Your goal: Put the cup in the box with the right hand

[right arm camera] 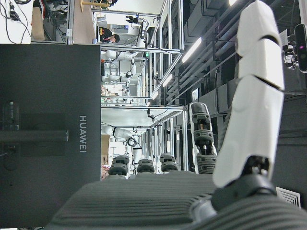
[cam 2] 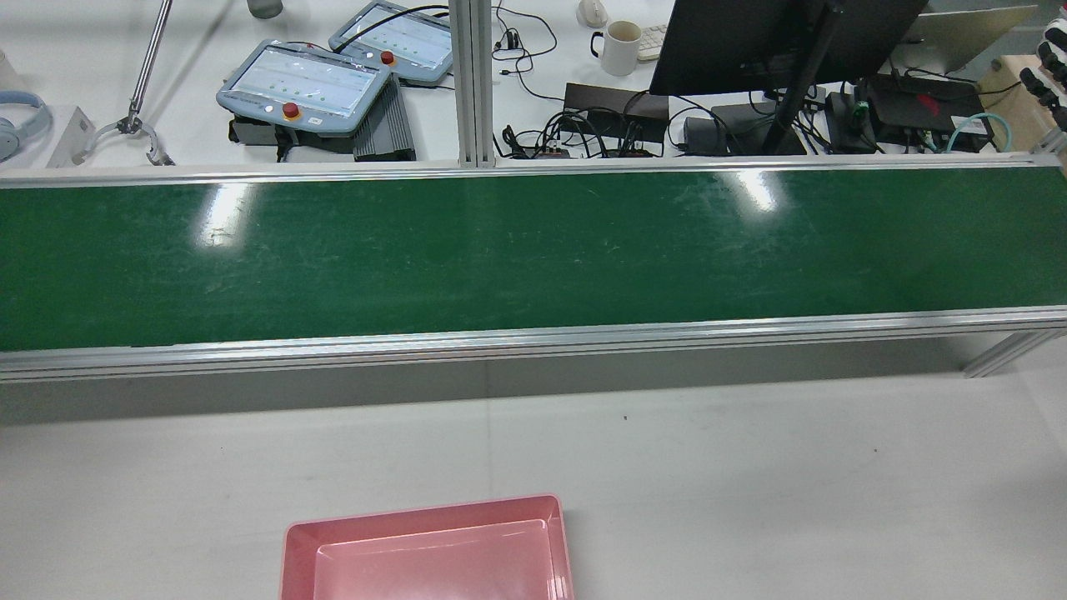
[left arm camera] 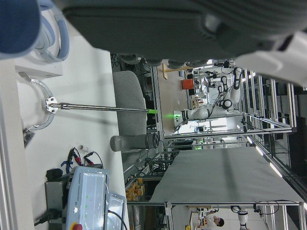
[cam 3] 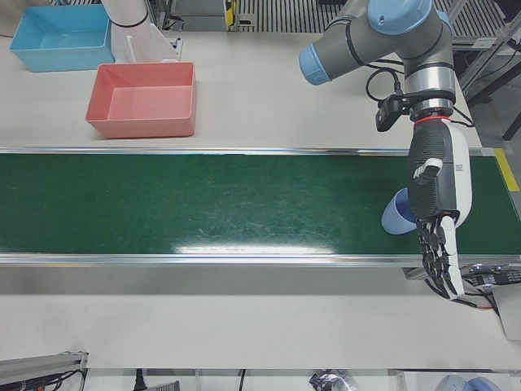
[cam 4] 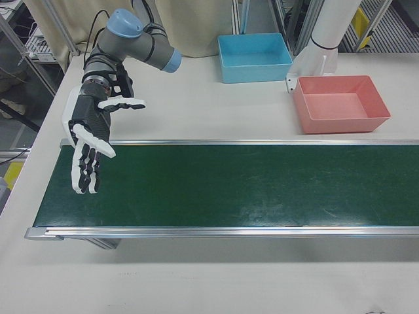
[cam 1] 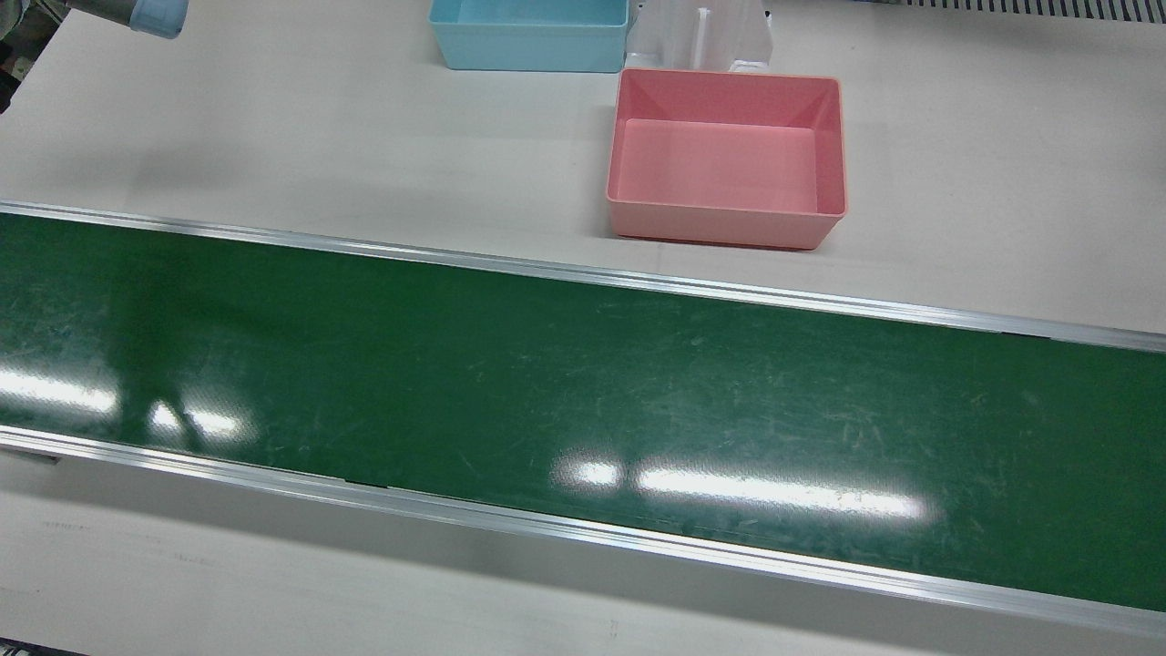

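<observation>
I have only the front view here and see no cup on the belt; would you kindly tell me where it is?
Observer: The blue cup sits on the green belt, at the end before the left arm, partly hidden by the open left hand.
Operator: Thank you. And where is the right hand?
Observer: The right hand hangs open over the belt's opposite end, holding nothing.

One blue cup, two boxes, one pink and one blue, and two hands.
</observation>
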